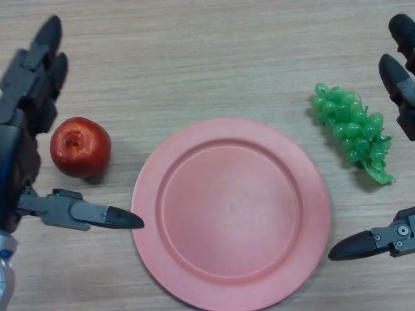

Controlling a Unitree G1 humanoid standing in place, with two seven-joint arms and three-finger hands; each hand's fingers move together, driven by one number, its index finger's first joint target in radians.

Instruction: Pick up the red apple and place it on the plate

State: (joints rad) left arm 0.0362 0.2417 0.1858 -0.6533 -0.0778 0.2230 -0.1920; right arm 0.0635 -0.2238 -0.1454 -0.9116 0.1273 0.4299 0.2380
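Observation:
A red apple sits on the wooden table, just left of a round pink plate that holds nothing. My left hand is open above and left of the apple: its fingers reach past the apple's far left side and its thumb stretches past the apple towards the plate's left rim. It does not grip the apple. My right hand is open at the right edge, with its thumb near the plate's right side.
A bunch of green grapes lies on the table right of the plate, between my right hand's fingers and thumb. The wooden table stretches bare beyond the plate.

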